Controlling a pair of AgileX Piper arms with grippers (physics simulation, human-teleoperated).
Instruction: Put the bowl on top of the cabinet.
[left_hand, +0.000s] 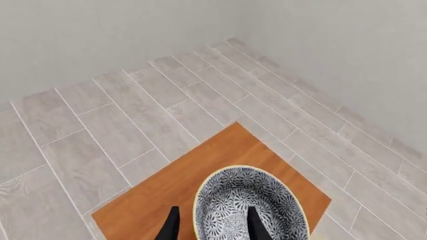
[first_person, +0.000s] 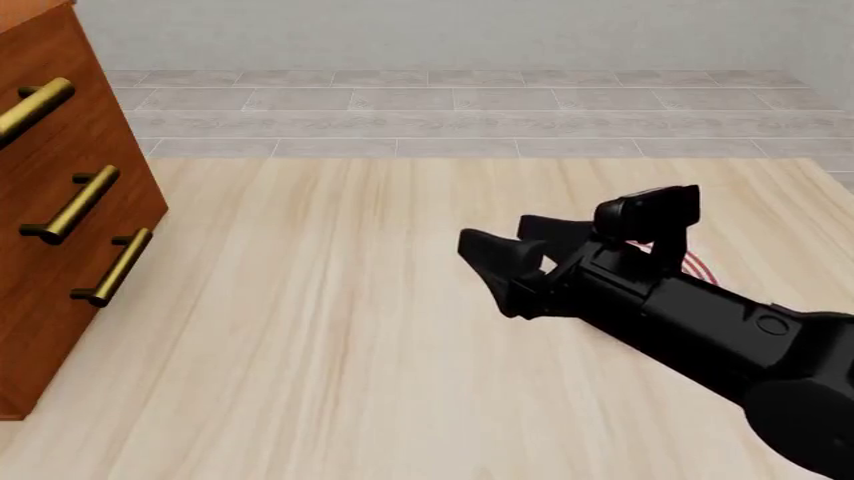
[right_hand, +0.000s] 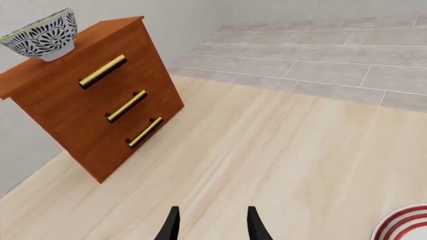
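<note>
Black right gripper (first_person: 501, 270) hangs over the pale table (first_person: 334, 330), jaws narrowly apart and empty, a red-ringed plate (right_hand: 407, 225) just beside it. Farther off, the bowl (right_hand: 41, 36) sits on the cabinet (right_hand: 100, 110) top, near its edge. Left gripper (left_hand: 212, 225) straddles the bowl's rim, one finger inside, one outside, apparently parted. Judging by this, placement is done; next comes lifting the left gripper clear without nudging the bowl.

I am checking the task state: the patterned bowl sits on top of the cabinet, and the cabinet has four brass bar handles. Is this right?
One detail is wrong: the cabinet has three brass bar handles, not four, as the right wrist view shows. The rest holds: the bowl sits on top of the cabinet.
</note>
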